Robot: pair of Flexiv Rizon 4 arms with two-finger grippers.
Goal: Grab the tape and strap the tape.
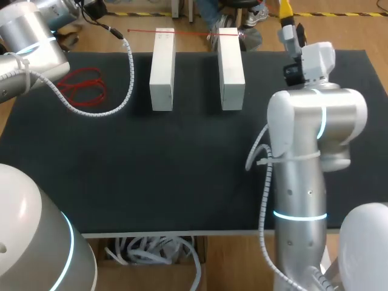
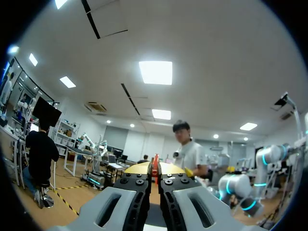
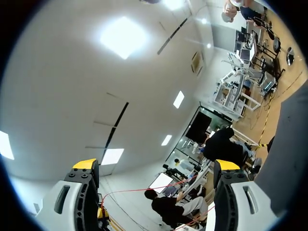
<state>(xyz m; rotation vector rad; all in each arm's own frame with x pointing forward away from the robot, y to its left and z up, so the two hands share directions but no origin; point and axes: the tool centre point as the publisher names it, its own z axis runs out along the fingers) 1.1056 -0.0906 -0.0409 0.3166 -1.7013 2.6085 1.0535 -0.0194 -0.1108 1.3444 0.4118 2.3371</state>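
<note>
A thin red tape runs taut above the far ends of two white blocks. A loose bundle of the same red tape lies on the black mat at the far left. In the left wrist view my left gripper is shut, with a red strip of tape pinched between its yellow tips; it does not show in the head view. My right gripper is raised past the table's far right edge. Its fingers stand wide open around nothing, and the red tape runs ahead of them.
The black mat covers the table. The two white blocks stand side by side at the far middle. A white spiral cable from my left arm hangs over the far left of the mat. My right arm's elbow looms over the right side.
</note>
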